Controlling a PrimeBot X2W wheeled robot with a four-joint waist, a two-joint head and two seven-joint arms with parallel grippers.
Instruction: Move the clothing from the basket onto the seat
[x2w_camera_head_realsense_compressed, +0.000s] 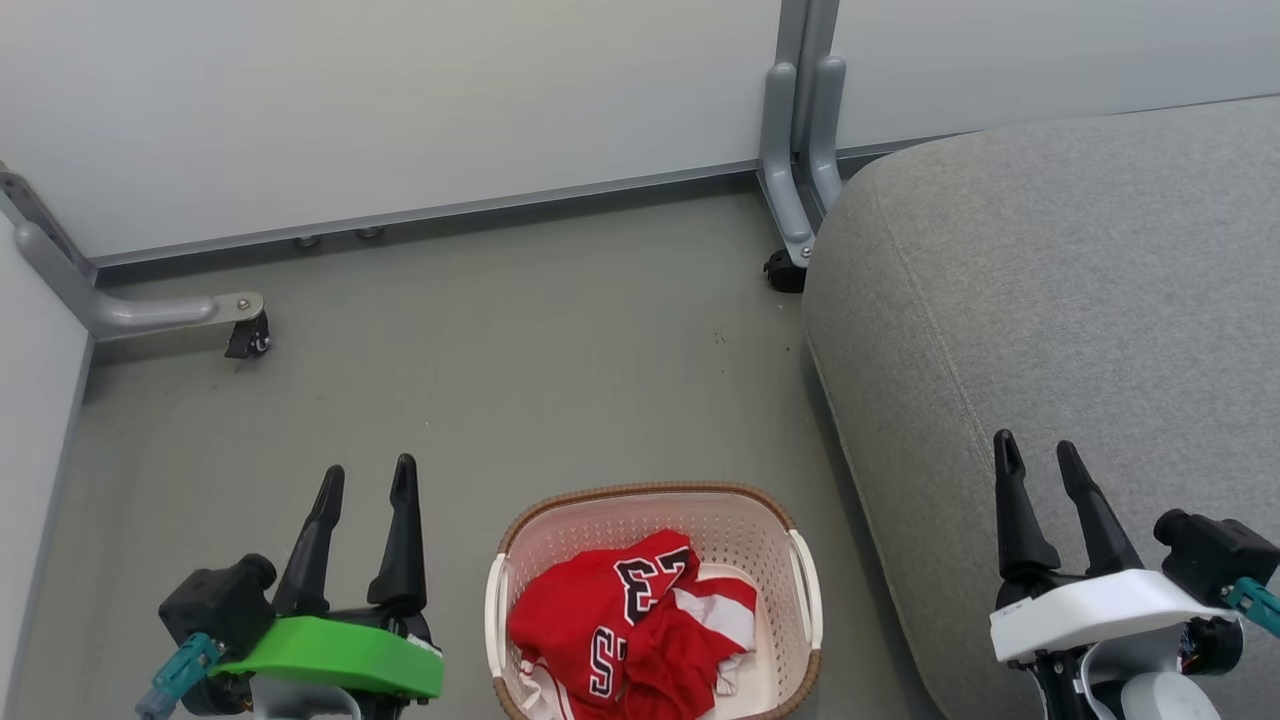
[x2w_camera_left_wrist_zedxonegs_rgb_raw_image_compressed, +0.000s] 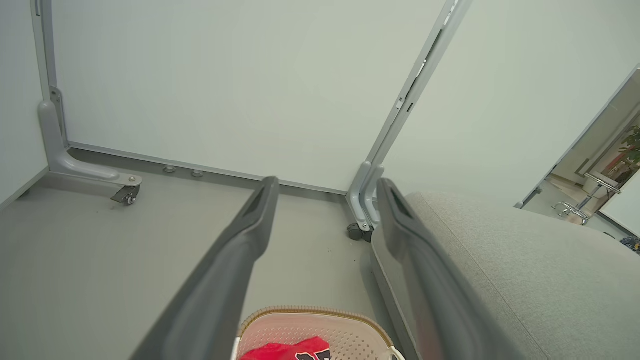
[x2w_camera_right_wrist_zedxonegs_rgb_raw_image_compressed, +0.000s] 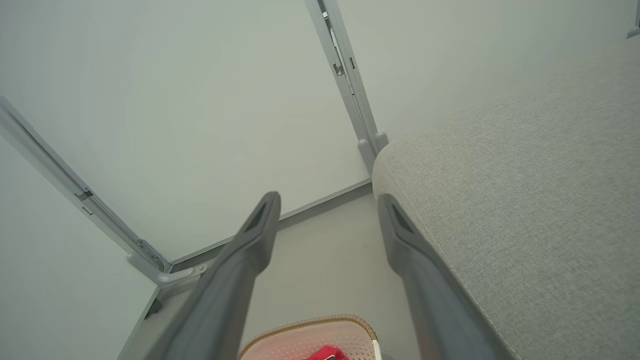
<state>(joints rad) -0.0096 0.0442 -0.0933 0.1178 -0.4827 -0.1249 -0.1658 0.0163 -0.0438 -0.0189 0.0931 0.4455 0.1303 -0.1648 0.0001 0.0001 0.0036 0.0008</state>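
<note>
The red jerseys (x2w_camera_head_realsense_compressed: 630, 625) lie crumpled in the laundry basket (x2w_camera_head_realsense_compressed: 650, 492) at bottom centre; the grey sofa seat (x2w_camera_head_realsense_compressed: 1050, 300) lies at right. The left claw (x2w_camera_head_realsense_compressed: 370, 467) and right claw (x2w_camera_head_realsense_compressed: 1035, 442) hang released, empty. The cloth looks light, limp and slippery: pinch a raised fold near the numerals.

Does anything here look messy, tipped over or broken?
Nothing stands out. The basket stands upright beside the seat, with the red clothing crumpled inside, none spilled over its rim. The left claw and right claw are open and empty.
</note>
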